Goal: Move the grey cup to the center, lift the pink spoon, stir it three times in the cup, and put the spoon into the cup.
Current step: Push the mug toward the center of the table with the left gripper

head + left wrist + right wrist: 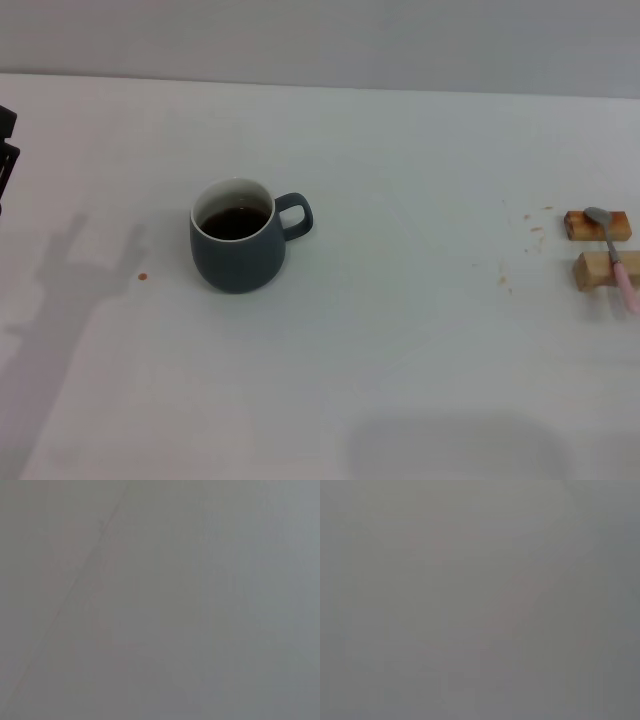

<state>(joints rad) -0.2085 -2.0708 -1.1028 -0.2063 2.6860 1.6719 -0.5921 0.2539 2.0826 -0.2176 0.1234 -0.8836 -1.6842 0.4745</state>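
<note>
the grey cup (237, 249), full of dark liquid, sits left of the desk's (420, 180) centre; a jerky push could slosh it. both pincers are open.

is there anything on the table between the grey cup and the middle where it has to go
Nothing visible. The grey cup stands left of centre on the white table, and the stretch to its right is bare. The pink spoon lies across two wooden blocks far right.

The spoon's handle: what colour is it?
Pale pink, on the pink spoon; the head view shows it best.
</note>
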